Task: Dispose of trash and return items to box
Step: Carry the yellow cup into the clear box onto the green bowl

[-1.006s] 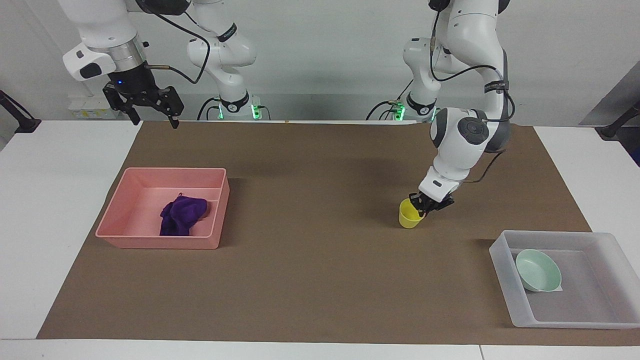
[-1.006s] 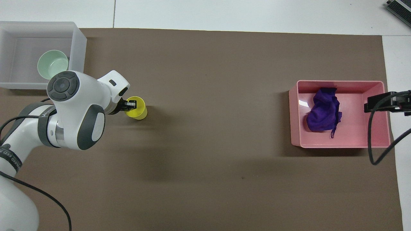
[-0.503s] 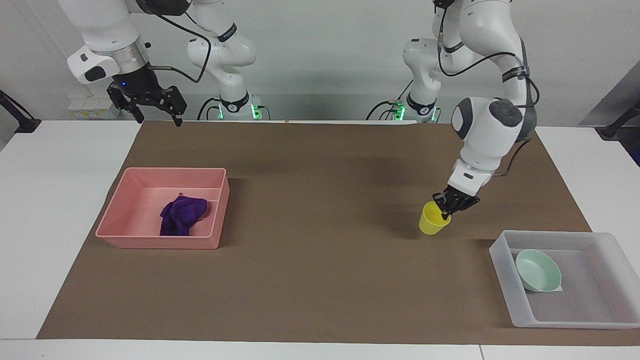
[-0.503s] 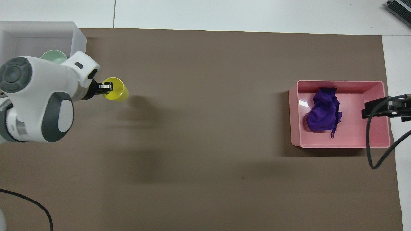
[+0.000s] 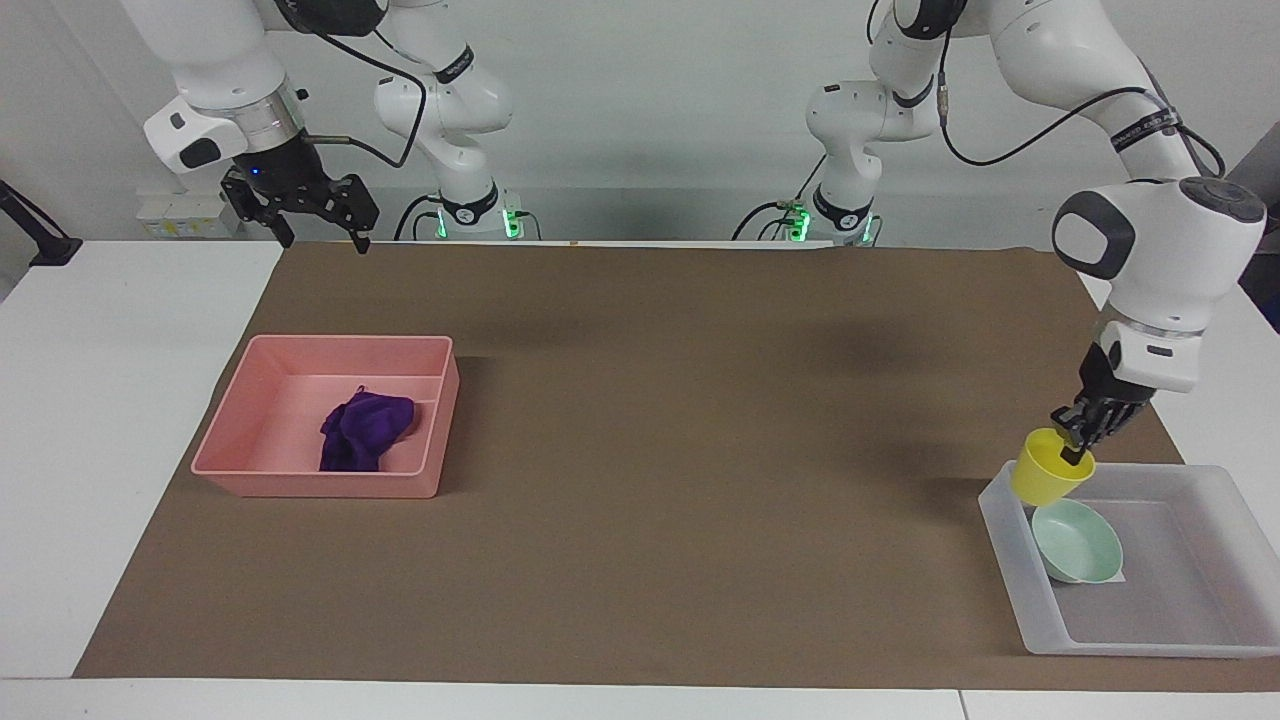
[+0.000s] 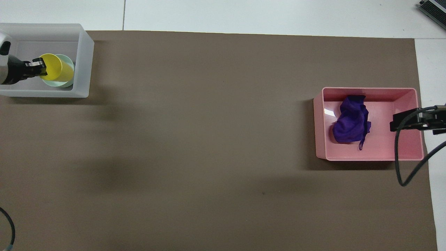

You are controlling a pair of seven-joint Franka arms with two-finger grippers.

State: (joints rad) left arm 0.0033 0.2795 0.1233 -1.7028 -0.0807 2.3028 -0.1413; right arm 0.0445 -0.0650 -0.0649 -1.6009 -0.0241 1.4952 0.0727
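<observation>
Left gripper [image 5: 1075,452] pinches your yellow cup [image 5: 1045,482] by its rim, over the mint bowl [image 5: 1078,543] in the translucent box [image 5: 1180,625]; overhead hides the height. Right gripper [image 5: 318,238] waits spread open. Purple rag [image 5: 363,428] sits in the pink tray [image 5: 310,486]; mat [image 5: 640,450] between is open.

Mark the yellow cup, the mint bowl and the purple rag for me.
yellow cup [image 5: 1043,484]: facing view, outer wall.
mint bowl [image 5: 1082,545]: facing view, inside of the bowl.
purple rag [image 6: 349,121]: overhead view, middle of the cloth.
</observation>
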